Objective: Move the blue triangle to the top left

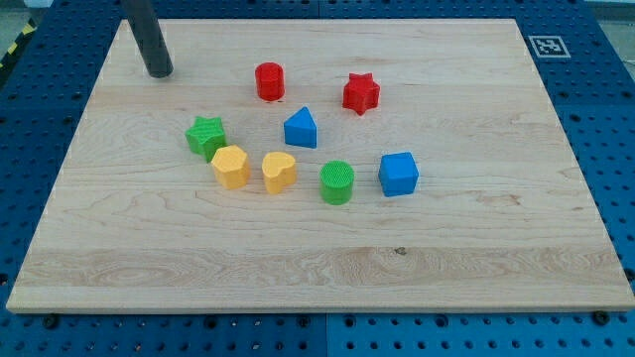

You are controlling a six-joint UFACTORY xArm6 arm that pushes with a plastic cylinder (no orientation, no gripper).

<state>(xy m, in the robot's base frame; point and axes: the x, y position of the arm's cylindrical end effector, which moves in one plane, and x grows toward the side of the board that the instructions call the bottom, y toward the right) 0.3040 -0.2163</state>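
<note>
Eight small blocks lie on the wooden worktop (476, 248): two red, two blue, two green and two yellow. One red cylinder (270, 80) and one red star (361, 92) are nearest the view's top. The blue triangle (301, 128) lies between and below them, touching nothing, and one blue cube (398, 174) lies to its lower right. One green star (205, 136) almost touches one yellow hexagon (230, 166), beside one yellow heart (279, 172) and one green cylinder (337, 182). No pincer exists, so I cannot tell any opening; my tip (159, 72) stands at the top left, well apart from all blocks
</note>
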